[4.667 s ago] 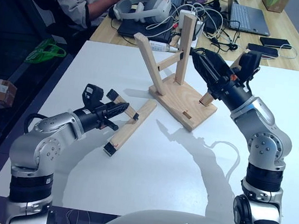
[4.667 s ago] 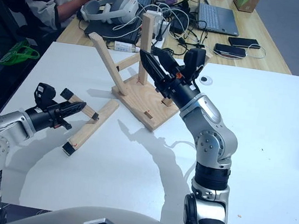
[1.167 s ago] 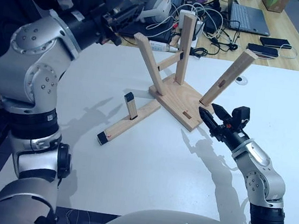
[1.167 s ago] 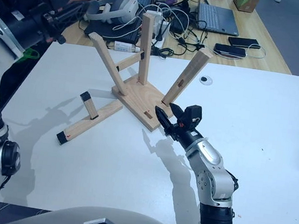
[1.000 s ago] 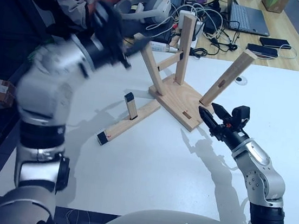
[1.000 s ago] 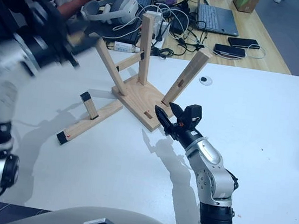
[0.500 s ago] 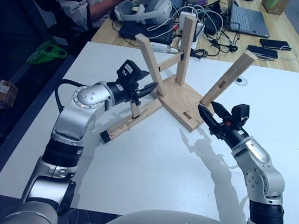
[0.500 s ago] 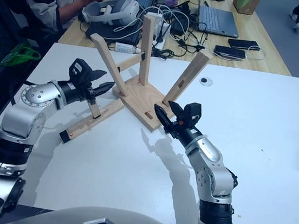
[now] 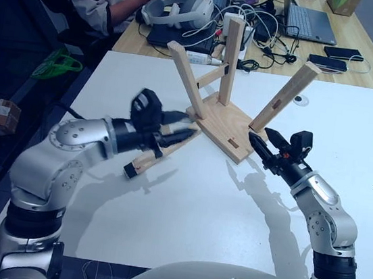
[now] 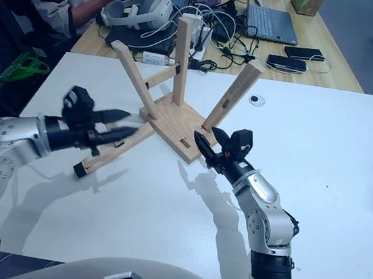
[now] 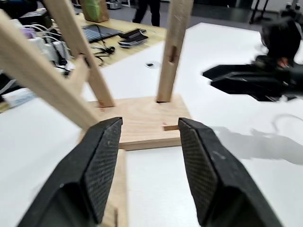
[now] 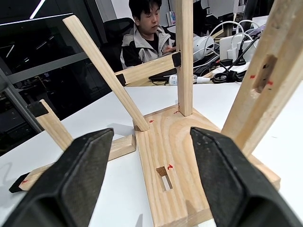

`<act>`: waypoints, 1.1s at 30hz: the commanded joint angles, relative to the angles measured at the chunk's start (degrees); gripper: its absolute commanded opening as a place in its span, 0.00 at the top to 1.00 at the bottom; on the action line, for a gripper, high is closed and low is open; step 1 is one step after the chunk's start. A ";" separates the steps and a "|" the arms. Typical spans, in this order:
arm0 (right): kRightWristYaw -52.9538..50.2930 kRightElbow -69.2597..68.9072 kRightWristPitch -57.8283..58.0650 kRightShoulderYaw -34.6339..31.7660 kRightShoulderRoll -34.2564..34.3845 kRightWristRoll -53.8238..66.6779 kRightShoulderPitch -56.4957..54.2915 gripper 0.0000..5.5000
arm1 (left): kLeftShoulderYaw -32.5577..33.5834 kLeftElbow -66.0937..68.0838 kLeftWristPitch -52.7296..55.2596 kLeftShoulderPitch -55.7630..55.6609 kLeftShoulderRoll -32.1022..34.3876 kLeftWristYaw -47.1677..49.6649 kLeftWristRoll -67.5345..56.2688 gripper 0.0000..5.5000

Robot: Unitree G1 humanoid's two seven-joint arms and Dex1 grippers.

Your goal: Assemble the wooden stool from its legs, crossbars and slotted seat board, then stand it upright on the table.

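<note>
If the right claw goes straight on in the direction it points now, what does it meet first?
Probably the seat board: the right claw points at its near edge, by the empty slot. Depth is unclear, so it might pass just over the board instead.
</note>
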 commanded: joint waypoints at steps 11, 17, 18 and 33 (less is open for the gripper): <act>0.28 -0.05 1.17 -0.53 -0.87 0.05 -1.02 0.45 | -7.17 15.44 -4.62 -2.28 -8.08 15.06 13.16 0.61; 0.40 0.37 0.80 -0.97 -1.09 -0.08 -1.04 0.45 | -13.47 2.82 1.21 0.31 -8.27 11.81 10.11 0.61; 0.39 0.44 0.73 -0.98 -1.05 -0.11 -1.07 0.45 | -14.81 1.67 1.75 0.94 -8.67 11.82 10.17 0.61; 0.17 1.47 0.05 -0.14 -0.01 -0.83 -1.61 0.45 | -23.83 17.26 4.13 -13.69 -7.22 7.77 16.78 0.61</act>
